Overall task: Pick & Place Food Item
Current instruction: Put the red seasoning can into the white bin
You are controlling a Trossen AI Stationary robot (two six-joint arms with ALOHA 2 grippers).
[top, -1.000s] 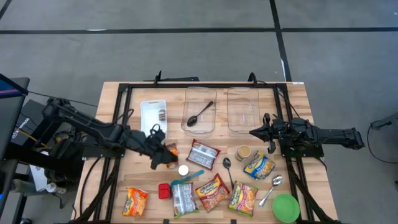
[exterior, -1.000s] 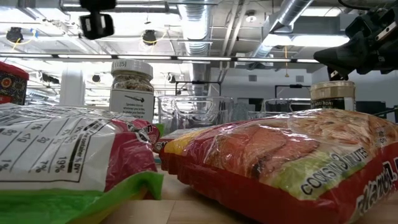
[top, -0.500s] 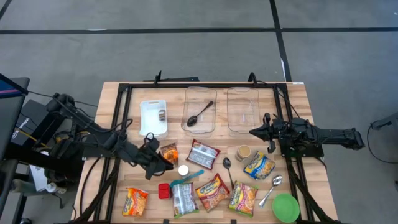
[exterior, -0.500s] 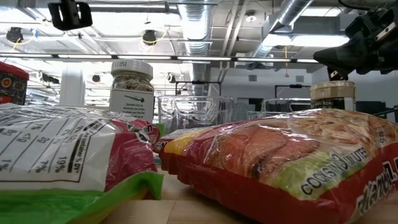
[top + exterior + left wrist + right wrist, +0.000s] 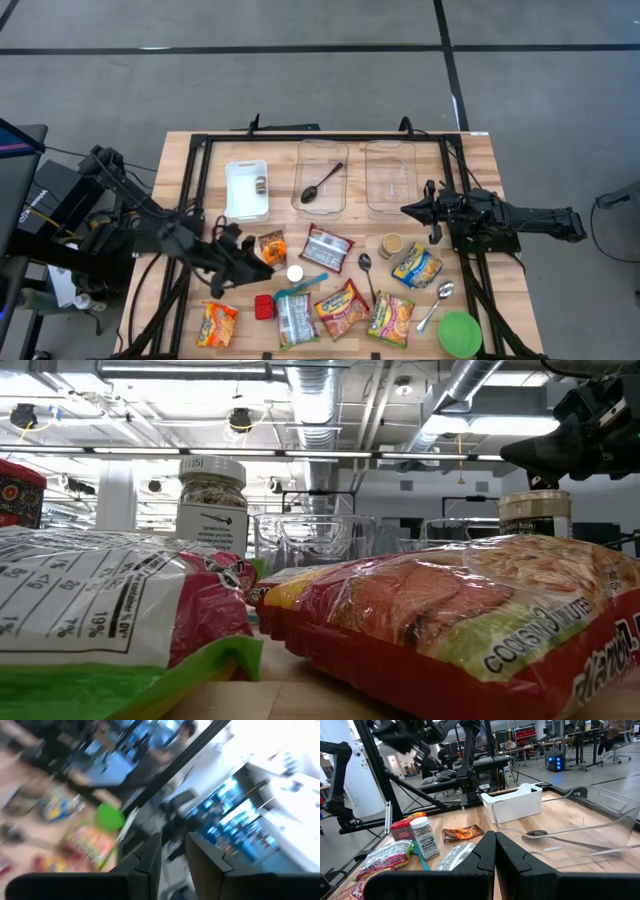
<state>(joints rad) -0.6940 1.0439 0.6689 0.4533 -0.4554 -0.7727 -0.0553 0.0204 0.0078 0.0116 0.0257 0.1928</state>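
Food item: small orange crinkly snack packet point(image 5: 271, 246), flat on wooden table point(image 5: 480, 160), beside white rectangular tray point(image 5: 246, 187).
Handling: likely light, soft, slippery film; pinch an edge seam.
Left gripper point(image 5: 228, 268): raised well above the table, jaws narrowly apart, empty.
Right gripper point(image 5: 408, 211): parked beside clear bins, jaws pressed together.

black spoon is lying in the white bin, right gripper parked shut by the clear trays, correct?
Not quite. The black spoon lies in the left clear tray, not the white bin; the high view shows it. The rest holds: the right gripper waits shut beside the clear trays.
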